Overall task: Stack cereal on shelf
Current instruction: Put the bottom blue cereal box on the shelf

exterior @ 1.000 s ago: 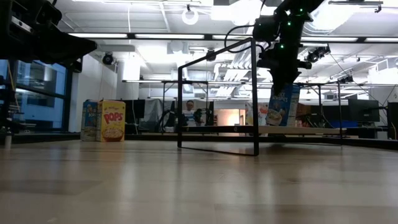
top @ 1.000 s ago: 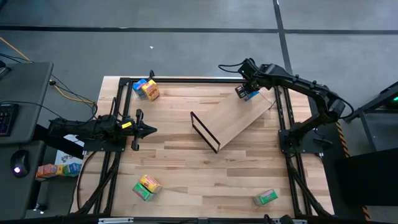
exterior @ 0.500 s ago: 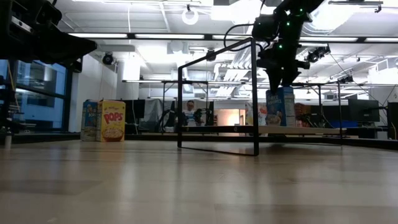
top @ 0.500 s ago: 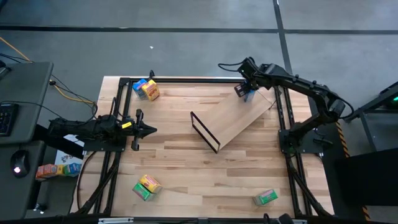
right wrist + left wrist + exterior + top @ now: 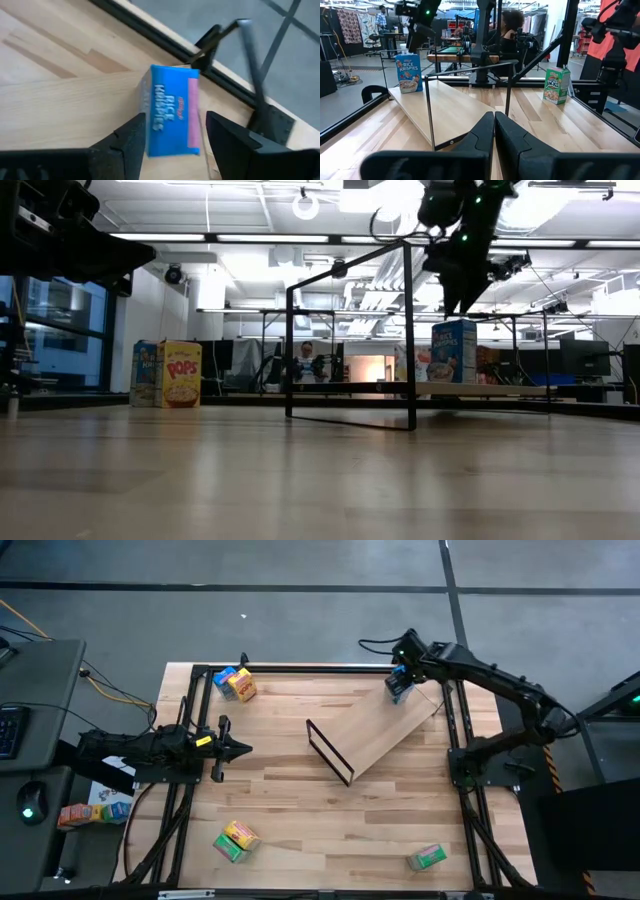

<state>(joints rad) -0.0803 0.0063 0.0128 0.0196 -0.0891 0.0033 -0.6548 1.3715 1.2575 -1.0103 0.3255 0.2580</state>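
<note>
Blue Rice Krispies box (image 5: 453, 351) stands upright on the shelf (image 5: 380, 730), at its far end, opposite the black frame (image 5: 329, 752). Right gripper (image 5: 463, 298) hangs just above the box, fingers spread wide either side of it, holding nothing. Left gripper (image 5: 240, 748) waits at the table's left side, fingers pressed together, empty. Other cereal boxes lie off the shelf: a blue and yellow pair (image 5: 234, 683) at far left corner, a yellow-green pair (image 5: 234, 840) at near left, a green one (image 5: 427, 858) at near right.
</note>
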